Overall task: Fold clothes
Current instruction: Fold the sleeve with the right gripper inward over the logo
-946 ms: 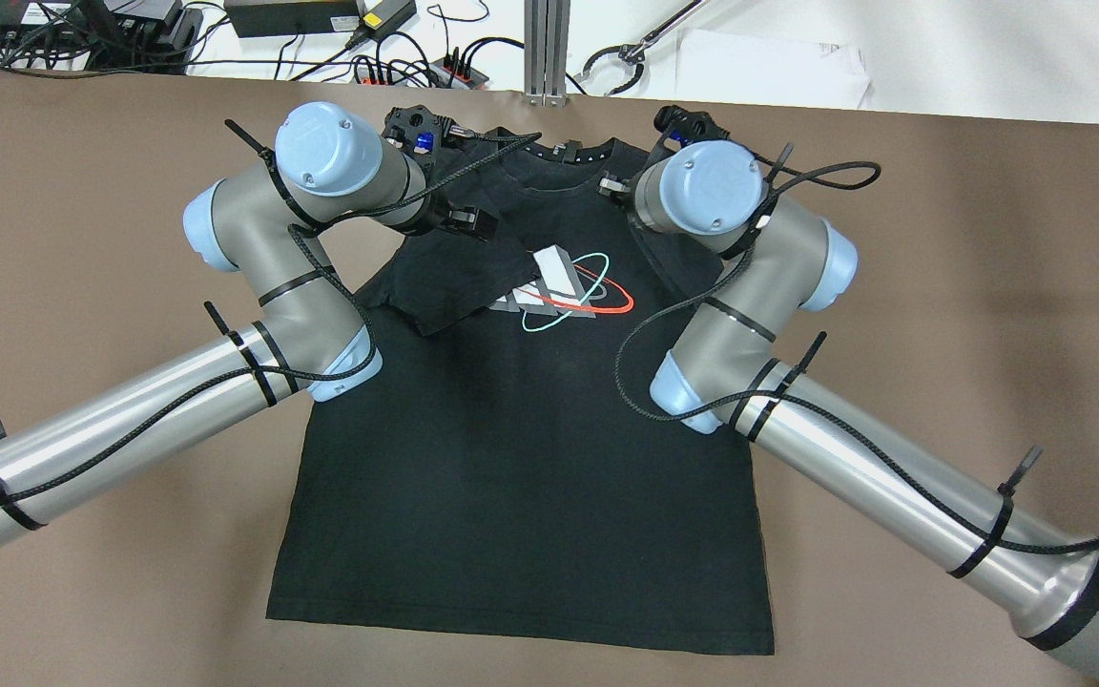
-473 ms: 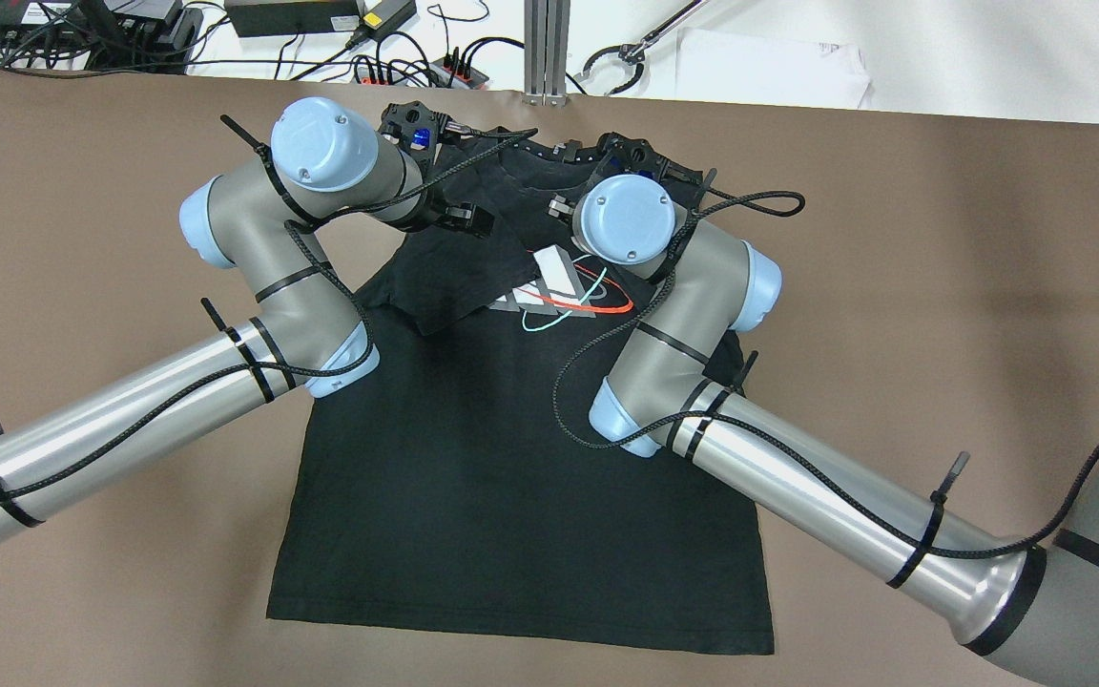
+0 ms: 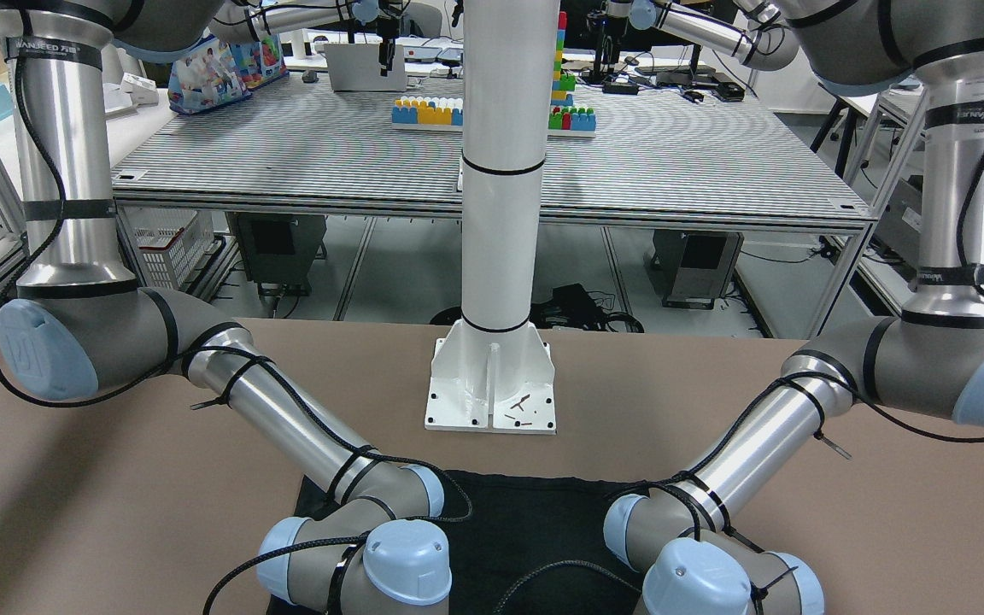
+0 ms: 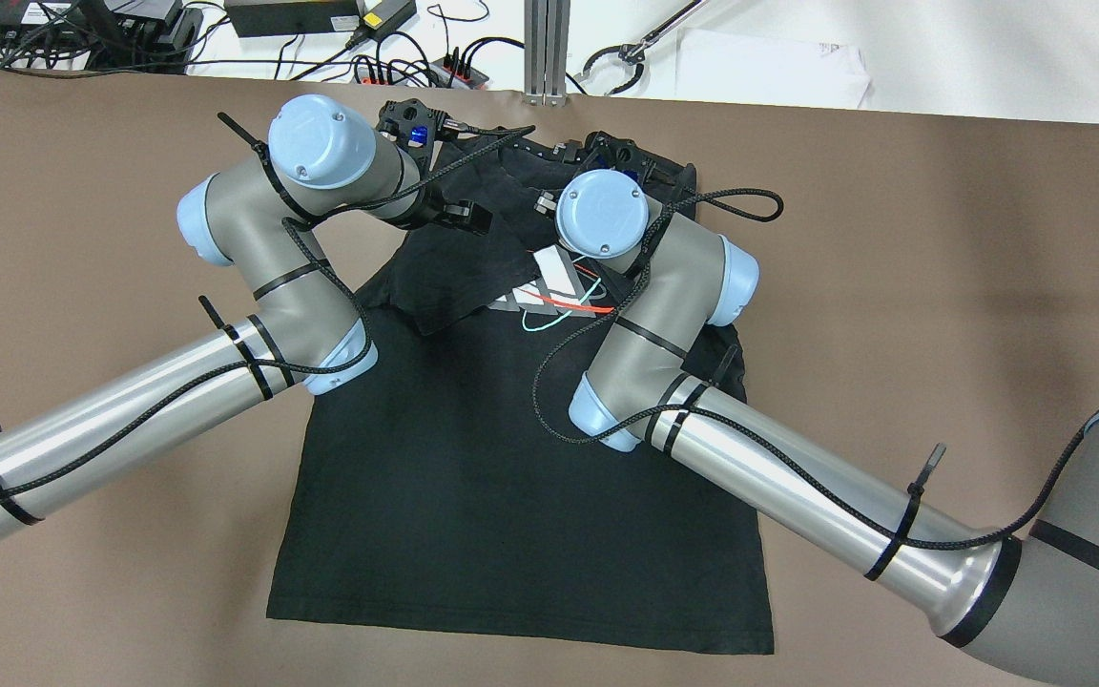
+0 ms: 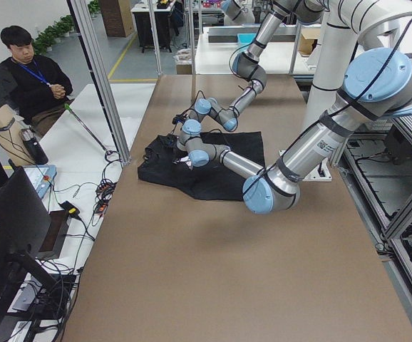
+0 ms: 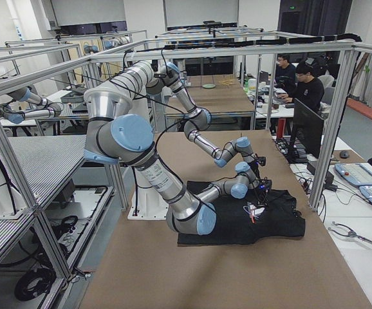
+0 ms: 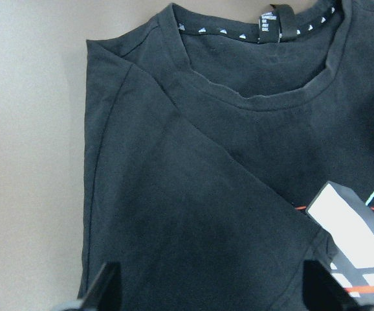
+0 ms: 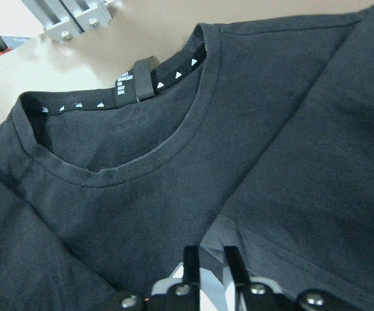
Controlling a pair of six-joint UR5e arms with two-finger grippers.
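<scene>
The black T-shirt (image 4: 511, 515) lies flat on the brown table (image 4: 941, 286), face up. In the overhead view its collar (image 8: 109, 175) is at 12 o'clock and its bottom hem at 6 o'clock.

The sleeve on your left arm's side (image 4: 435, 286) is already laid inward across the chest, touching the printed logo (image 4: 549, 286). Your left gripper (image 7: 209, 288) hovers above that shoulder with its fingers spread wide and nothing between them.

Your right gripper (image 8: 211, 262) is pinched almost closed. The other sleeve (image 8: 323, 129) runs diagonally to its fingers, so it looks to be holding that sleeve's edge, though the contact itself is partly hidden.

Expect thin, light, limp cotton. It will sag, drag and wrinkle rather than hold any shape, and two layers may come up together.

Take it at seams or hems, where the fabric is thickest. For the next fold I'd grip both corners of the 6 o'clock hem, or both shoulders at 12 o'clock, and lay it down slowly.
</scene>
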